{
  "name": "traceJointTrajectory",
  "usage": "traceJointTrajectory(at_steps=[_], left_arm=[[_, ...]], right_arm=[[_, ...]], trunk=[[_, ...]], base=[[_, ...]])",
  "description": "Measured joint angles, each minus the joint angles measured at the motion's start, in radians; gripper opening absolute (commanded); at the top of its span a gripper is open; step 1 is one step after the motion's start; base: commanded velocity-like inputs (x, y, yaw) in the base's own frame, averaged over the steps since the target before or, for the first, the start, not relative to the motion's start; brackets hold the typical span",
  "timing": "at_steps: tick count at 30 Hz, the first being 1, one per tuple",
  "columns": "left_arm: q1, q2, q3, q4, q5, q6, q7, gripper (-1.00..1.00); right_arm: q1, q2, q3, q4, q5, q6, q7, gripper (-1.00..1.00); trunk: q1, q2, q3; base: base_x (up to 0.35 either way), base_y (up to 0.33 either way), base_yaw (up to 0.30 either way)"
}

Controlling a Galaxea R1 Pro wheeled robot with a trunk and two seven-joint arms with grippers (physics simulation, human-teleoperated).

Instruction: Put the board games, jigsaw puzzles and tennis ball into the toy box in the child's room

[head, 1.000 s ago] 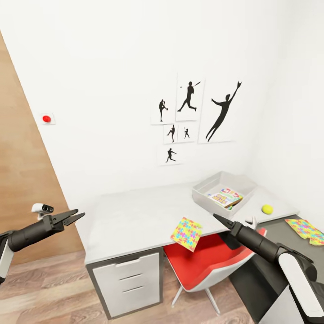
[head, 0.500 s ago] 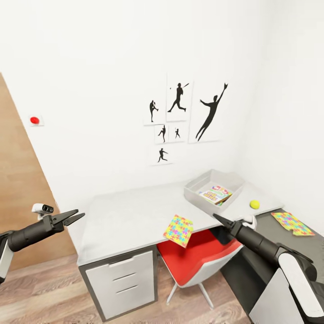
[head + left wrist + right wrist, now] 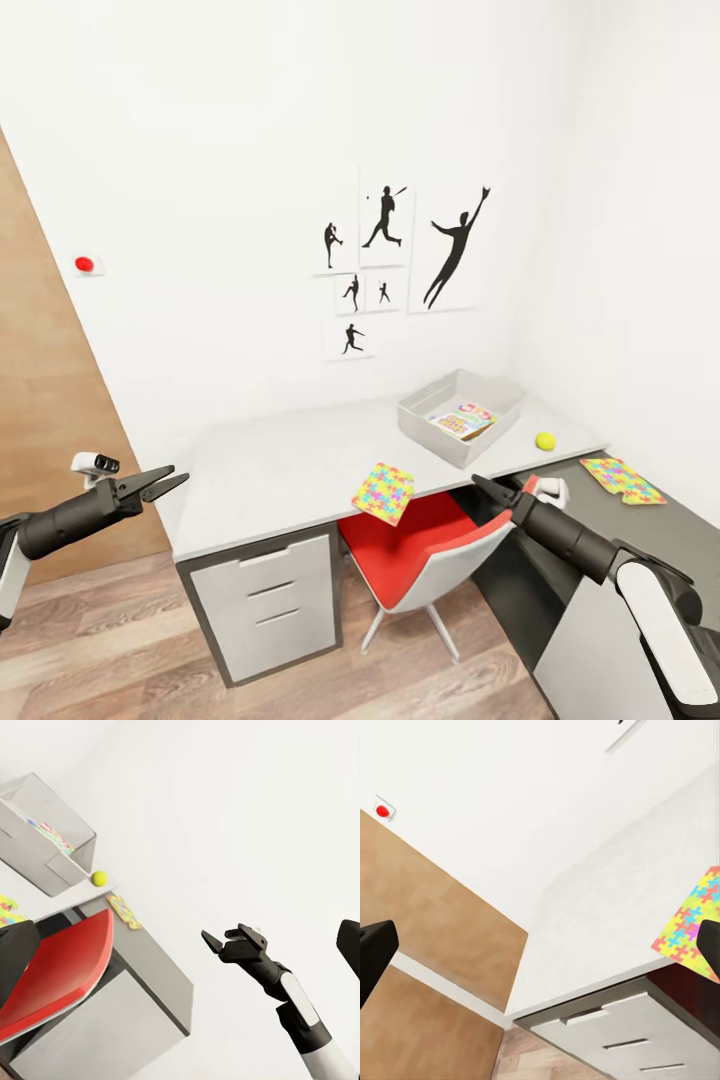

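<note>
Head view: a white-walled room with wood plank floor point(image 3: 110, 640) and black baseball silhouette posters point(image 3: 400, 262) above a long pale grey bench point(image 3: 290, 460), which joins a lower dark grey cabinet point(image 3: 640, 530) at the corner. A red chair point(image 3: 425, 550) is tucked under the bench. The toy box point(image 3: 462, 415), a shallow light grey bin with sloping sides, sits at the bench's far end with a printed board game point(image 3: 462, 420) inside. The small yellow-green tennis ball point(image 3: 545, 440) lies just beside it. One knobbly multicoloured jigsaw puzzle point(image 3: 383, 493) overhangs the bench's front edge; the other point(image 3: 622, 480) lies on the cabinet. The left pincer point(image 3: 165, 484), wide open and empty, hangs well apart from the bench. The right pincer point(image 3: 478, 486), near the overhanging puzzle, is wide open, gripping nothing.
</note>
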Motion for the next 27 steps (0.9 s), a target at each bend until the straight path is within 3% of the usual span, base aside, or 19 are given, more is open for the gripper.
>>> traceJointTrajectory(at_steps=[3,7,12,14,20,27], left_arm=[[0.0,-0.001,0.0,0.001,-0.005,0.002,0.0,1.0],[-0.001,-0.005,-0.003,0.001,-0.016,0.013,0.057,1.0],[-0.001,-0.014,-0.009,0.0,-0.021,0.057,0.197,1.0],[-0.001,-0.03,-0.015,-0.002,-0.02,0.07,0.256,1.0],[-0.003,-0.116,-0.024,-0.004,-0.021,0.083,0.378,1.0],[-0.004,-0.242,-0.027,-0.004,-0.019,0.094,0.528,1.0]], right_arm=[[0.0,-0.001,0.0,0.0,0.0,0.0,0.0,1.0],[0.0,0.0,0.0,0.0,0.0,0.0,0.0,1.0],[0.0,0.0,0.0,-0.001,0.001,0.0,-0.004,1.0],[0.0,0.0,0.0,0.0,0.002,0.0,-0.005,1.0],[0.0,-0.001,-0.004,-0.002,0.003,0.0,-0.002,1.0],[0.0,-0.004,-0.009,-0.005,0.001,0.003,-0.002,1.0]], trunk=[[0.0,0.0,0.0],[0.0,0.0,0.0],[0.0,0.0,0.0],[0.0,0.0,0.0],[0.0,0.0,0.0],[0.0,0.0,0.0]], base=[[-0.007,-0.023,0.0],[-0.002,-0.007,0.0],[0.0,-0.001,0.0],[0.0,0.0,0.0],[0.0,0.0,0.0],[0.0,0.0,0.0]])
